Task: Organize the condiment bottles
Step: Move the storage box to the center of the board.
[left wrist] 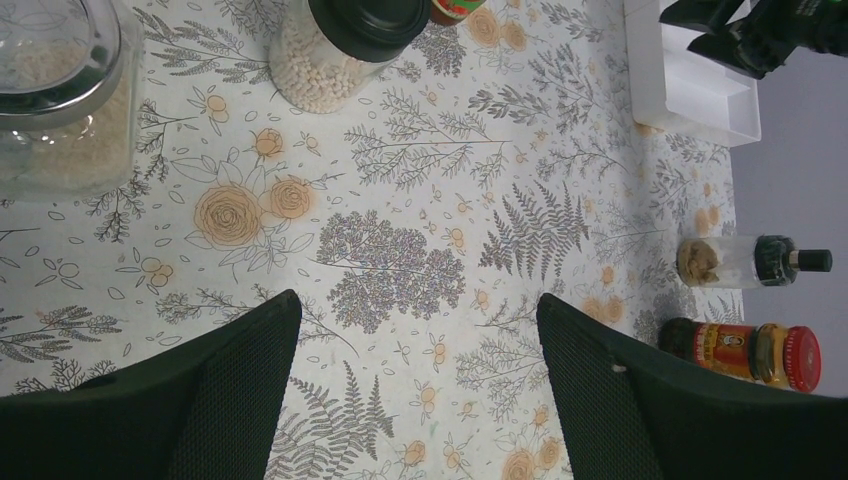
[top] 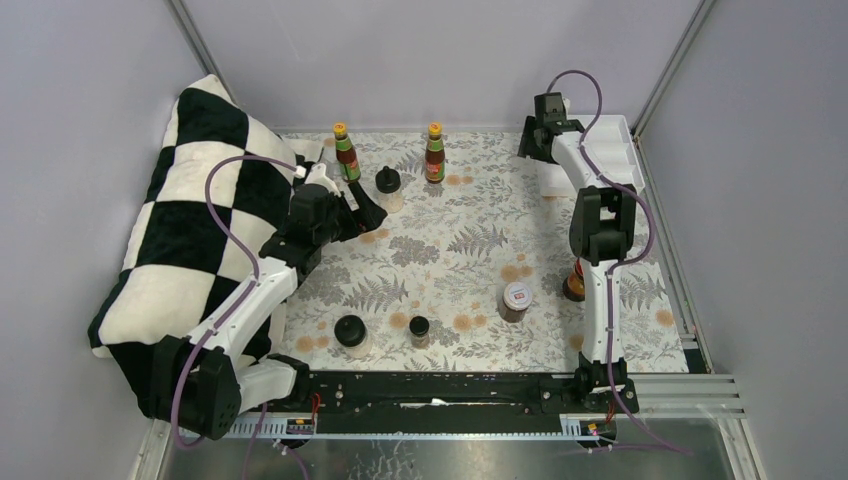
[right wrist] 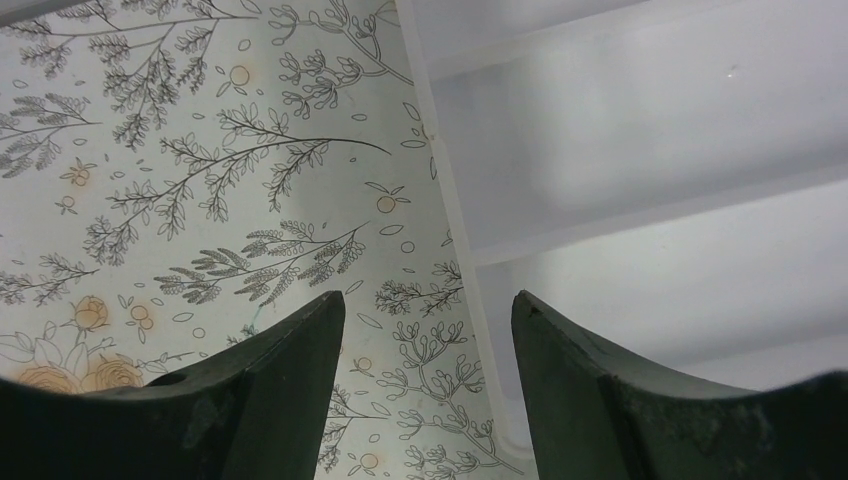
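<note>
Risk: the black-lidded jar (left wrist: 345,45), standing just beyond the left gripper (left wrist: 418,310), could be toppled by an off-centre approach. The tray (right wrist: 455,200) rim could be struck by the right gripper (right wrist: 428,300), poised over it. Both sets of jaws are held wide, empty. The left arm is reached forward and low, the right stretched to the far corner. The other jars (top: 517,299) are spread across the cloth (top: 470,240).

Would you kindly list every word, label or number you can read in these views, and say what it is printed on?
No text here is legible.
Label on the red-lidded jar: red and yellow print, too blurred to read.
Green label on the left sauce bottle: too small to read.
Green label on the right sauce bottle: too small to read.
</note>
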Available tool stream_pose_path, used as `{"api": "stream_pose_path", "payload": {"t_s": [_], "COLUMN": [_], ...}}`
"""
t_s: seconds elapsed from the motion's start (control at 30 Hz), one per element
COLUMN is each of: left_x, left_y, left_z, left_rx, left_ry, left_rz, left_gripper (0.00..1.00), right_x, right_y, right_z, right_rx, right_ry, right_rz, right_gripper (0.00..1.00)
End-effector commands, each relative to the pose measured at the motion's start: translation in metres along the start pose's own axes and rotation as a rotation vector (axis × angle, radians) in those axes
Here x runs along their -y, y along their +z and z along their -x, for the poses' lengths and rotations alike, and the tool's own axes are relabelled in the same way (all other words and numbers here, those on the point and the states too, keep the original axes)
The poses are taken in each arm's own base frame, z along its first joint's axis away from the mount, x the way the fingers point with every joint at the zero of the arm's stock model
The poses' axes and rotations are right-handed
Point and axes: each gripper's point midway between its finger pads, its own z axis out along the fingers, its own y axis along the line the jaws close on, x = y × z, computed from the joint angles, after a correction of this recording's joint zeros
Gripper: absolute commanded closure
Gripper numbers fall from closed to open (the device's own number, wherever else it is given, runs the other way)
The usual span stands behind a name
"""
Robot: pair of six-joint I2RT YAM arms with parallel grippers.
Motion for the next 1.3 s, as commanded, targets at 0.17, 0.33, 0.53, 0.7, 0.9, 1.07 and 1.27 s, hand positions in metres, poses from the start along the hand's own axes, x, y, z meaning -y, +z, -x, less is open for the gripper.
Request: {"api": "stream_pose_path", "payload": {"t_s": [0.17,0.33,0.53,0.7,0.9,1.07,1.27], "left_x": [0.009,0.014,0.013,0.013,0.015,0.014,0.014], "left_y": [-0.009,-0.01,-0.013,-0.012,-0.014,-0.017,-0.025], "left_z": [0.011,0.015,0.018,0.015,0.014,0.013,0.013], "left_rx": [0.042,0.047,0.054,0.049,0.051,0.052,0.056], "left_ry": [0.016,0.023,0.03,0.025,0.023,0.025,0.025], "left_rz": [-0.036,-0.046,-0.033,-0.031,-0.026,-0.018,-0.014], "left_gripper": [0.09,0.09,0.09,0.09,0.1,0.1,0.1], "right_x": [0.012,0.017,0.015,0.016,0.008,-0.018,-0.052], "right_y": [0.027,0.042,0.054,0.051,0.04,0.023,0.002], "right_z": [-0.006,-0.014,-0.026,-0.032,-0.038,-0.052,-0.076], "right_rx": [-0.024,-0.049,-0.086,-0.105,-0.116,-0.127,-0.128], "right_ry": [0.011,0.017,0.016,0.018,0.022,-0.024,-0.101], "right_rz": [0.04,0.061,0.09,0.092,0.108,0.13,0.144], "right_gripper": [0.31,0.31,0.41,0.52,0.73,0.81,0.84]}}
